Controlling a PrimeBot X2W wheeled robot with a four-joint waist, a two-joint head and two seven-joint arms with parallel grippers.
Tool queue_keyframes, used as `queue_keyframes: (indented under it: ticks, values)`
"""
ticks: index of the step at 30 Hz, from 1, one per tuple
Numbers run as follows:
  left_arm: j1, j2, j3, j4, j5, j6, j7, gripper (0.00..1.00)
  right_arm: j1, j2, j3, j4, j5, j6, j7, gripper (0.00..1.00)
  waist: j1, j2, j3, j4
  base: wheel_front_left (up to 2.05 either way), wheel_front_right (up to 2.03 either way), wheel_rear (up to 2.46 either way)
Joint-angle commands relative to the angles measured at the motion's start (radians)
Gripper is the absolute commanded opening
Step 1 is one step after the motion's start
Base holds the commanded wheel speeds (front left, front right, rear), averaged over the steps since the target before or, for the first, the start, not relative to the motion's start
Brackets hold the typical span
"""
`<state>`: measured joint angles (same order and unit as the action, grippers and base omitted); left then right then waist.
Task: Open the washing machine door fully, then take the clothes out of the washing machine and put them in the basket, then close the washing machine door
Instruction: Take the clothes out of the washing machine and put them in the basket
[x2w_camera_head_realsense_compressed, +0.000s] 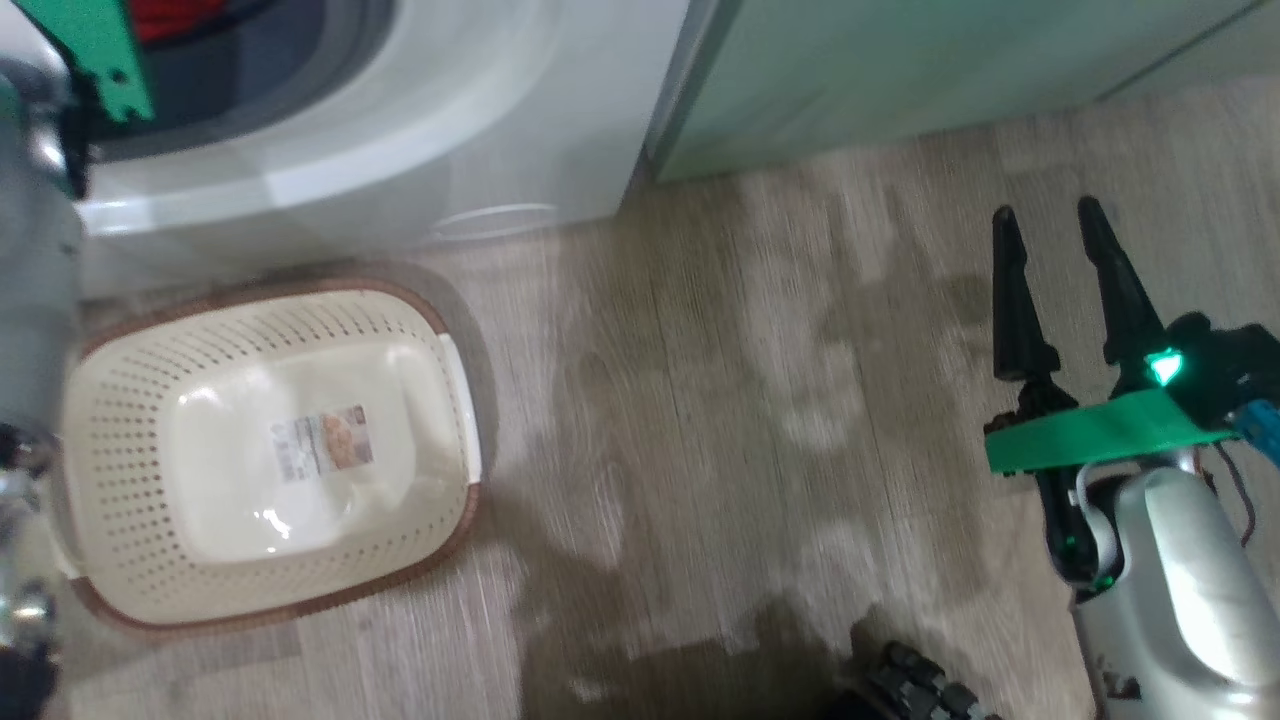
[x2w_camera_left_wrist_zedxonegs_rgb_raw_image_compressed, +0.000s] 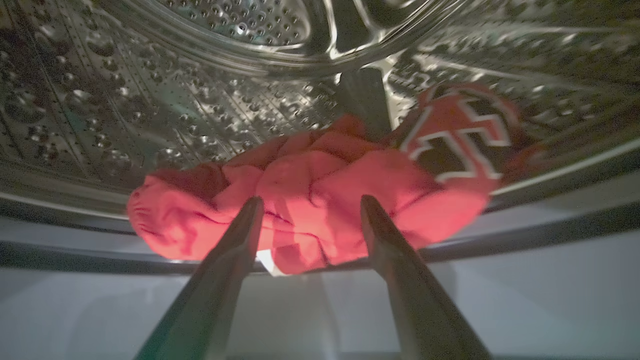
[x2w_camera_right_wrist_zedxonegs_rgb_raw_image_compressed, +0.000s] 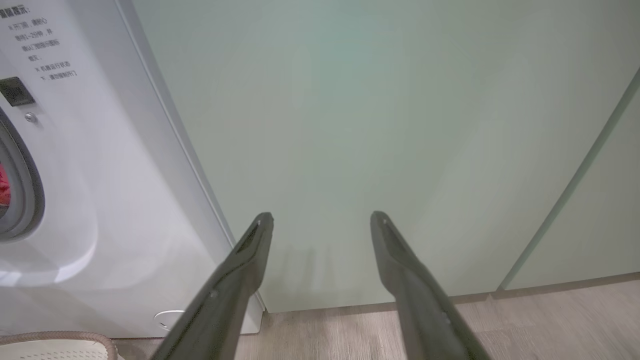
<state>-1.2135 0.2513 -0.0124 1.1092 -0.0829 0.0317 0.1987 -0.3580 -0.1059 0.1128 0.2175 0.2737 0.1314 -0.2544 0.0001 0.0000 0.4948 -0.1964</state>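
Left gripper (x2w_camera_left_wrist_zedxonegs_rgb_raw_image_compressed: 311, 199): my fingers spread wide, holding nothing, aimed at the clothes (x2w_camera_left_wrist_zedxonegs_rgb_raw_image_compressed: 200, 215).
Clothes: red heap inside the washing machine (x2w_camera_head_realsense_compressed: 400, 130), maybe touching my fingertips.
Right gripper (x2w_camera_head_realsense_compressed: 1046, 210): spread wide, holding nothing, over the floor (x2w_camera_head_realsense_compressed: 700, 400), right.
Basket (x2w_camera_head_realsense_compressed: 100, 450): floor, near the machine.

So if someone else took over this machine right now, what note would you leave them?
Left tool: open, aimed at the red clothes lying in the washer drum, nothing gripped.
Right tool: open, empty, over the floor by the green cabinet.
Basket: empty, on the floor in front of the washer.
Done: washer mouth uncovered.
Left: grab the clothes, drop them in the basket, shut the door.
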Motion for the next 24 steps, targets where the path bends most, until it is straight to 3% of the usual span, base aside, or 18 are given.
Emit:
queue_keyframes:
  ticks: [1, 7, 13, 14, 16, 17, 24]
  values:
    - [-0.064, 0.069, 0.004, -0.007, 0.020, 0.020, 0.004, 1.00, -0.012, 0.004, 0.018, -0.036, -0.001, -0.001, -0.007, 1.00, -0.0001, 0.0000, 0.055, -0.022, 0.00, 0.00, 0.00]
    - [-0.150, 0.100, -0.020, 0.056, 0.048, 0.075, 0.011, 1.00, -0.029, 0.011, 0.021, -0.045, 0.002, -0.001, -0.007, 1.00, -0.0001, 0.0000, 0.103, -0.028, 0.00, 0.00, 0.00]
    - [-0.174, 0.107, -0.043, 0.123, 0.060, 0.095, 0.065, 1.00, -0.034, 0.010, 0.018, -0.046, 0.005, -0.001, -0.007, 1.00, -0.0001, 0.0000, 0.117, -0.024, 0.00, 0.00, 0.00]
    - [-0.173, 0.105, -0.046, 0.130, 0.061, 0.097, 0.072, 0.78, -0.035, 0.010, 0.017, -0.045, 0.005, -0.001, -0.007, 1.00, -0.0001, 0.0000, 0.116, -0.023, 0.00, 0.00, 0.00]
    - [-0.168, 0.103, -0.055, 0.139, 0.063, 0.099, 0.078, 0.05, -0.037, 0.008, 0.018, -0.044, 0.006, -0.001, -0.007, 1.00, -0.0001, 0.0000, 0.114, -0.023, 0.00, 0.00, 0.00]
    - [-0.165, 0.103, -0.058, 0.143, 0.064, 0.098, 0.082, 0.00, -0.038, 0.007, 0.018, -0.043, 0.006, -0.001, -0.007, 1.00, -0.0001, 0.0000, 0.113, -0.023, 0.00, 0.00, 0.00]
    - [-0.135, 0.096, -0.062, 0.157, 0.049, 0.090, 0.058, 0.00, -0.035, -0.001, 0.012, -0.041, 0.007, -0.001, -0.007, 1.00, -0.0001, 0.0000, 0.090, -0.018, 0.00, 0.00, 0.00]
